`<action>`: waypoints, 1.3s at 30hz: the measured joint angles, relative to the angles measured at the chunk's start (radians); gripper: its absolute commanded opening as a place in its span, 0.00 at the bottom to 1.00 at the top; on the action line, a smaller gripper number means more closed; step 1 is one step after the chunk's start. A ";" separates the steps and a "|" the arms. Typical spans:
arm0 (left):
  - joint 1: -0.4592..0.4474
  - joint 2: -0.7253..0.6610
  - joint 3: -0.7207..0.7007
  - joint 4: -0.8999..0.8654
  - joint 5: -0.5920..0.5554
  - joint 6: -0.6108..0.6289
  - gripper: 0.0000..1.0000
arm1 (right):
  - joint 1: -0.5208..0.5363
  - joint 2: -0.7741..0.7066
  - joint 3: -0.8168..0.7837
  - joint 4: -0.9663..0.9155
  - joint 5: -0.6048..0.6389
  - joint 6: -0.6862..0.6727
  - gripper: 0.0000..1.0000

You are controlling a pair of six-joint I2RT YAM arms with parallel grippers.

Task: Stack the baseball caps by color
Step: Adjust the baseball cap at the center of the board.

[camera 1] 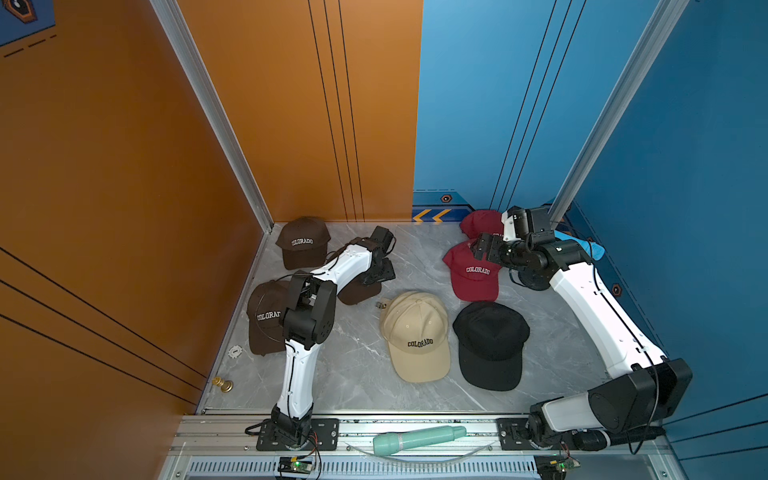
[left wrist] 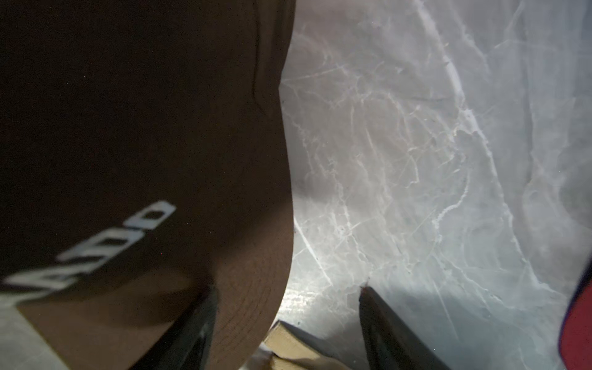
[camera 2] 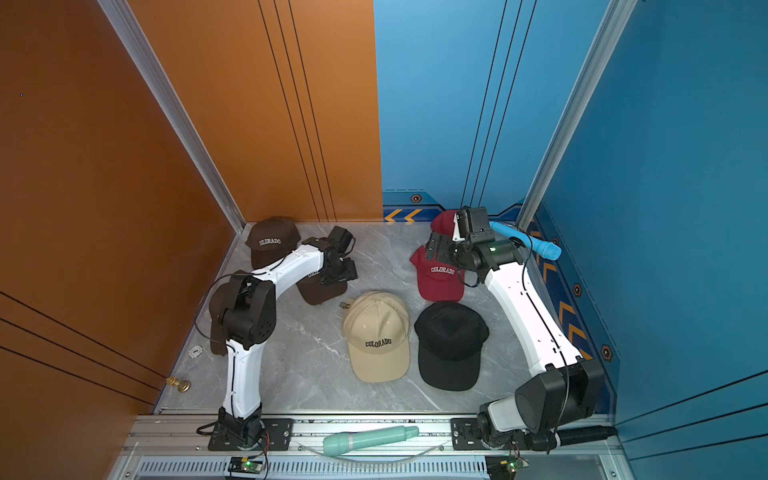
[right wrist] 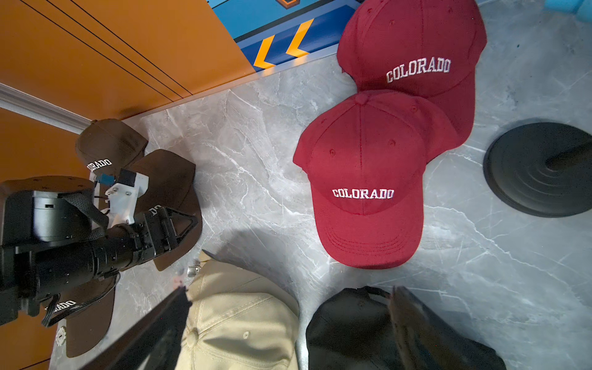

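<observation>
Nearest the camera, a green microphone point(camera 1: 417, 439) lies across the metal rail point(camera 1: 374, 422) between the two arm bases. Beyond it, on the grey marbled worktop point(camera 1: 357, 374), a beige cap point(camera 1: 415, 332) and a black cap point(camera 1: 490, 345) sit side by side near the middle, brims toward the rail. Behind them the front red cap point(camera 1: 473, 274) rests with its crown over the brim of the back red cap point(camera 1: 482, 222), which lies near the blue wall. The right hand point(camera 1: 482, 246) hangs above this red pair, jaws wide apart and holding nothing. The right wrist view shows its fingers point(right wrist: 426, 326) spread, with the caps below them.

Three brown caps are on the left side. The corner brown cap point(camera 1: 301, 243) sits by the orange wall at the back. The near brown cap point(camera 1: 266, 320) lies partly hidden under the left arm's elbow. The middle brown cap point(camera 1: 359, 293) lies between the corner one and the beige cap.

The left hand point(camera 1: 376, 272) is low over the middle brown cap, jaws parted. In the left wrist view one finger point(left wrist: 192, 326) crosses the brim and bare worktop shows between the two fingers. I cannot tell whether it touches the fabric.

A blue microphone point(camera 2: 528, 243) lies by the right wall behind the right arm. A black disc point(right wrist: 541, 169) sits beside the red caps.
</observation>
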 measured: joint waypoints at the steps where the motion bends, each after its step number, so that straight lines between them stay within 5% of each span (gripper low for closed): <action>1: 0.000 -0.005 -0.006 0.001 -0.003 0.003 0.72 | 0.000 0.000 -0.003 0.003 0.000 0.000 1.00; 25: 0.009 -0.223 -0.220 -0.026 -0.055 0.017 0.71 | -0.003 -0.058 -0.058 0.007 -0.037 -0.002 1.00; 33: -0.037 -0.400 -0.221 -0.052 -0.087 -0.010 0.74 | -0.006 -0.008 -0.050 0.040 -0.078 -0.003 1.00; 36: -0.045 -0.462 -0.207 -0.090 -0.110 -0.013 0.81 | -0.006 -0.003 -0.064 0.085 -0.081 0.001 1.00; 39: -0.045 -0.519 -0.197 -0.125 -0.146 -0.010 1.00 | -0.003 0.017 -0.063 0.125 -0.082 0.007 1.00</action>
